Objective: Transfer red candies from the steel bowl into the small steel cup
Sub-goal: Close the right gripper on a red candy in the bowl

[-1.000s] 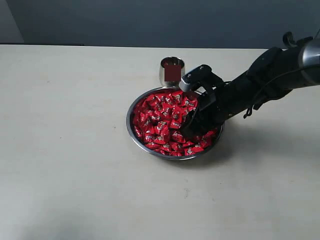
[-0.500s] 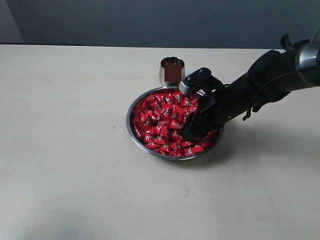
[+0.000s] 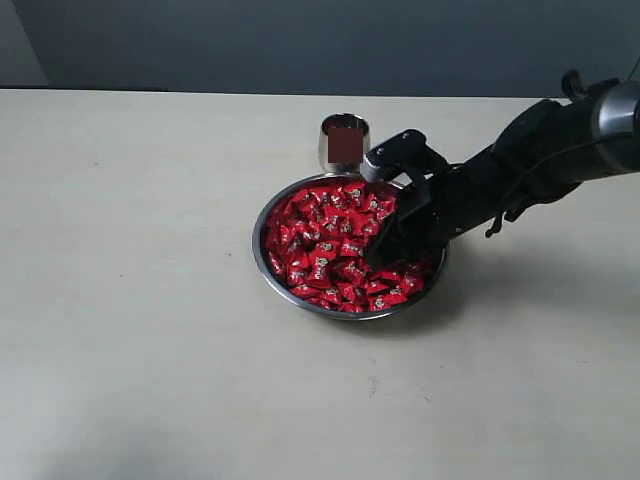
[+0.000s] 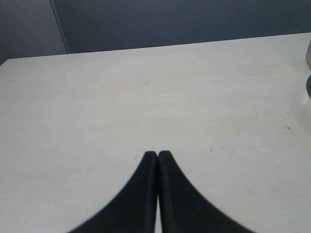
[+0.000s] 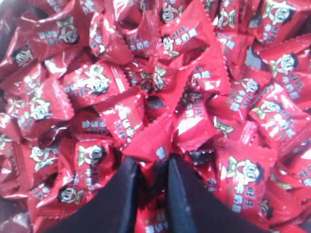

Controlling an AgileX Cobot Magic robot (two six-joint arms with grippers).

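Note:
The steel bowl (image 3: pixel 257 246) sits mid-table, heaped with red candies (image 3: pixel 318 248). The small steel cup (image 3: pixel 344 141) stands just behind it, showing red inside. My right gripper (image 3: pixel 381 256) reaches in from the right and dips into the right side of the pile. In the right wrist view its fingers (image 5: pixel 152 163) are nearly together, pinching one red candy (image 5: pixel 154 144) by its wrapper, with candies (image 5: pixel 92 82) all around. My left gripper (image 4: pixel 158 154) is shut with nothing in it, over bare table; the exterior view does not show it.
The pale table (image 3: pixel 140 330) spreads wide around the bowl, ending at a dark wall (image 3: pixel 300 40) behind. The black right arm (image 3: pixel 520 165) slants across the bowl's right rim.
The right gripper has sunk slightly and shifted a little inside the bowl, and candies near its tips have shifted. Bowl and cup stay put.

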